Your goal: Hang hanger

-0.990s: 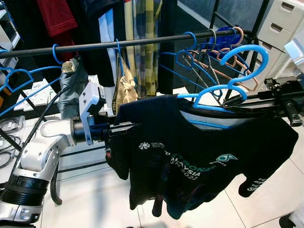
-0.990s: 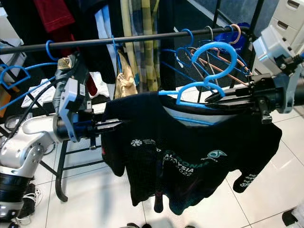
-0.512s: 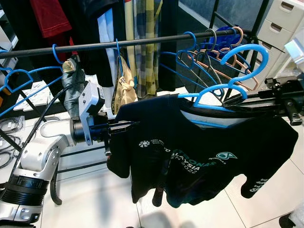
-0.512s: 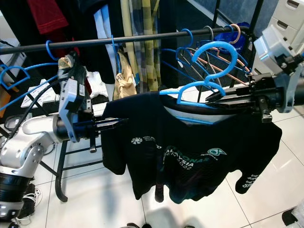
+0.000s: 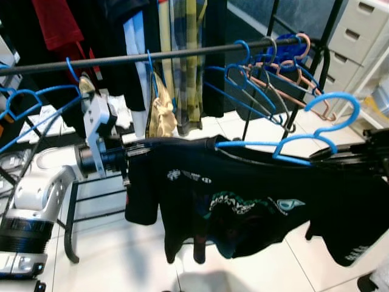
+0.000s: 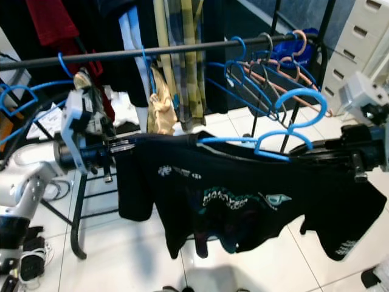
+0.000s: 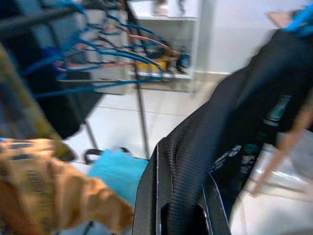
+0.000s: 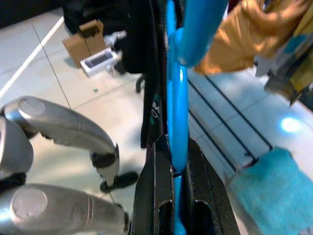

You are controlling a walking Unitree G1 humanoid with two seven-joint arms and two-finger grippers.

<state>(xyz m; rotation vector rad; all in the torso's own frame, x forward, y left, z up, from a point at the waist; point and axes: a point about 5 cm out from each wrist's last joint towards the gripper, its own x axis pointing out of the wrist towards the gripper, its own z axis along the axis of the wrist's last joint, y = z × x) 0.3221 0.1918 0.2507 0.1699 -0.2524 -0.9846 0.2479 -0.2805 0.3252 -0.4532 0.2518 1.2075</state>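
A blue hanger (image 5: 316, 137) carries a black printed T-shirt (image 5: 234, 198) below and in front of the black clothes rail (image 5: 152, 56). Its hook (image 6: 299, 99) is free in the air, lower than the rail. My right gripper (image 6: 304, 149) is shut on the hanger's arm just under the hook; in the right wrist view the blue bar (image 8: 176, 112) runs between its fingers (image 8: 155, 181). My left gripper (image 5: 137, 150) is shut on the shirt's right shoulder, with black cloth (image 7: 195, 161) pinched in the left wrist view. The shirt hangs stretched between both arms.
Empty blue and pink hangers (image 5: 264, 70) crowd the rail's right end, and more blue ones (image 5: 27, 100) hang at its left. A plaid garment (image 5: 185, 61) and a red one (image 5: 55, 24) hang behind. White drawers (image 5: 364, 33) stand at right. The rack's foot (image 5: 70, 231) rests on white tiles.
The right gripper has carried the hanger's hook right and down. The left gripper has moved left and slightly up, so the shirt now lies stretched wider and flatter.
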